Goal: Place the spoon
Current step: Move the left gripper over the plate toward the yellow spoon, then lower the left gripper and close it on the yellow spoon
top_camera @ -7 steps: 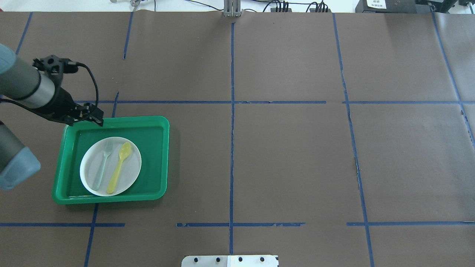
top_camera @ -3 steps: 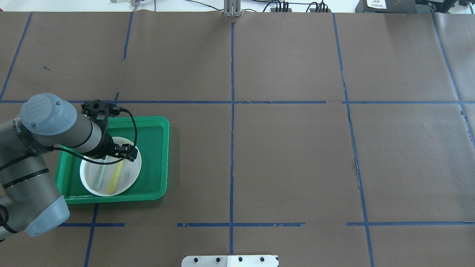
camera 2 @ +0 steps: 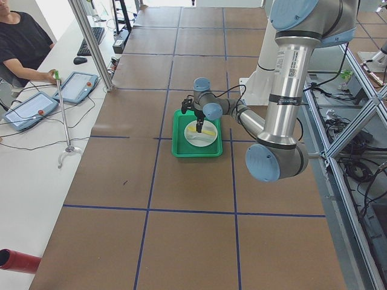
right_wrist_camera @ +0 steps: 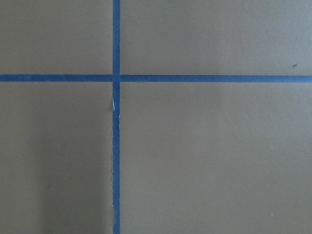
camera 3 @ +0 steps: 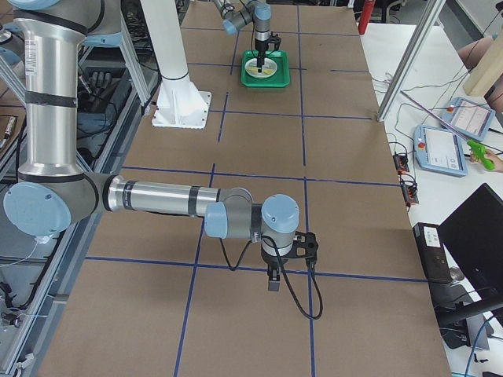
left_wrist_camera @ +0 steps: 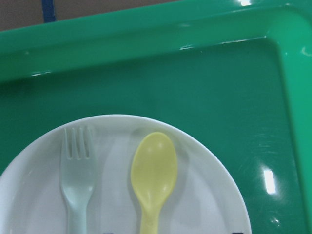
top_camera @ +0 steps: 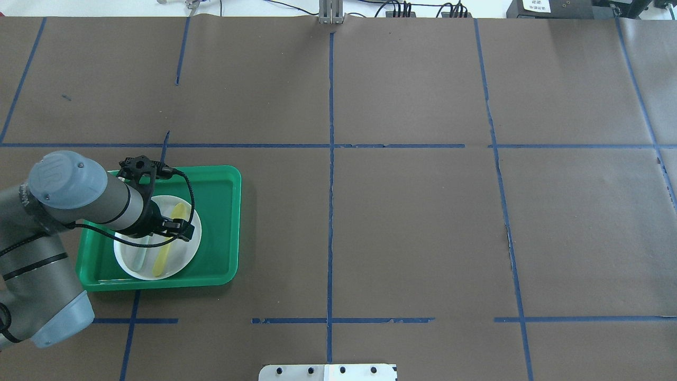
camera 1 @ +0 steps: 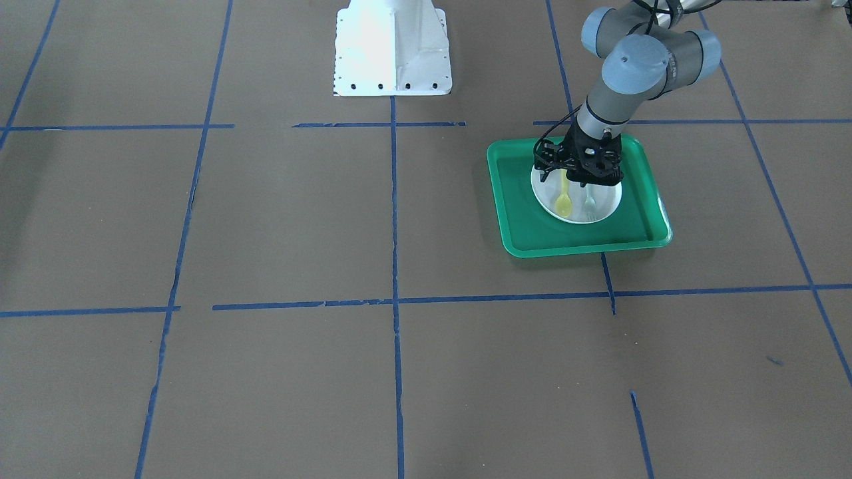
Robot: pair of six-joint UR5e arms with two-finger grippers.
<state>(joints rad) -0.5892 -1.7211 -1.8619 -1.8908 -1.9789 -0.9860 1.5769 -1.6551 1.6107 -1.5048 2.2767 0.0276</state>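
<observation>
Brown-papered bench (top_camera: 402,222), gridded with blue tape (top_camera: 331,211), carries a green tray (top_camera: 225,182) at 8 o'clock. The spoon (top_camera: 179,211) lies unmoved on the white plate (top_camera: 193,244), at 3 o'clock of the fork (left_wrist_camera: 78,165). The left claw (top_camera: 182,228), fingers apart, has come from the tray's 11 o'clock corner to over the spoon's handle. For the right claw (camera 3: 273,281) I cannot tell whether the fingers are apart or together.

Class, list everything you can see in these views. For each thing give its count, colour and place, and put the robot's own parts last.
spoon: 1, yellow, on the plate beside the fork
fork: 1, grey-green, on the plate
plate: 1, white, in the tray
tray: 1, green, on the table, robot's left side
table: 1, brown, crossed by blue tape
operator: 1, black shirt, at a side desk
base: 1, white, at the table's robot edge
left gripper: 1, black, open, over the spoon's handle
right gripper: 1, black, over bare table; open or shut unclear
</observation>
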